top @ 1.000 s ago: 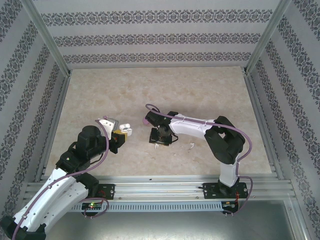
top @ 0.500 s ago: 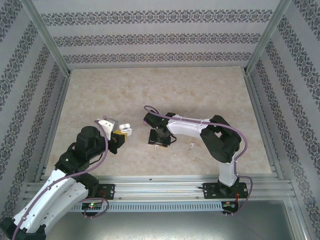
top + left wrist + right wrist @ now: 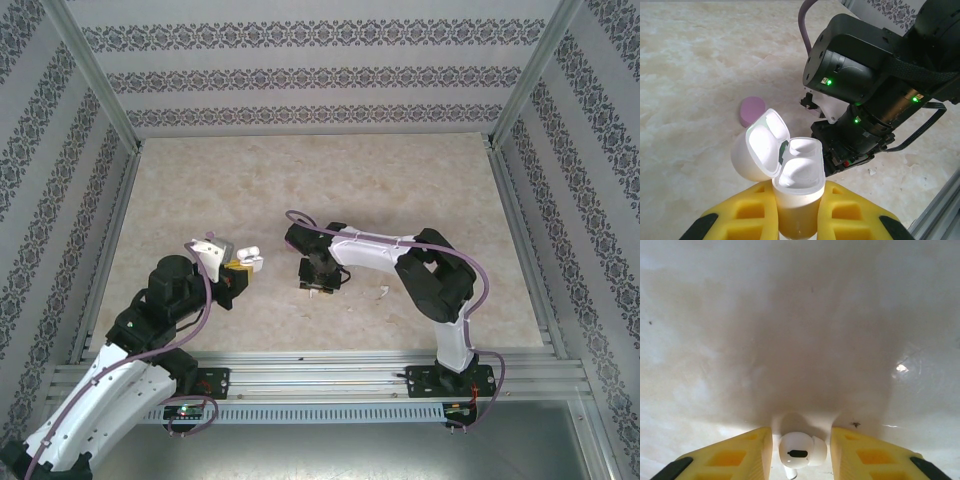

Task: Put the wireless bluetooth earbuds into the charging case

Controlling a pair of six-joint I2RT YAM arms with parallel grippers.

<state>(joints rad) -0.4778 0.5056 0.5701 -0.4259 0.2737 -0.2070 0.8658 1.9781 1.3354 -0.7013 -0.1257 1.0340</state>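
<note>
My left gripper [image 3: 238,272] is shut on the white charging case [image 3: 796,176], which stands upright between the yellow fingers [image 3: 742,212] with its lid flipped open to the left. In the top view the case [image 3: 251,259] sits left of centre. My right gripper [image 3: 318,280] points straight down at the table. In its wrist view one white earbud [image 3: 801,452] lies on the table between the open yellow fingers [image 3: 735,457], with a gap on each side. A second small white earbud [image 3: 382,292] lies on the table to the right of that gripper.
A pink pebble-shaped case [image 3: 752,110] rests on the marble-patterned table [image 3: 330,180] beyond the charging case. The right arm's black wrist [image 3: 860,85] looms close behind the case. Metal rails [image 3: 320,375] edge the table, and patterned walls enclose it.
The right arm has shifted slightly left, its gripper staying low over the earbud. The left arm has nudged the case slightly; its grip is unchanged.
</note>
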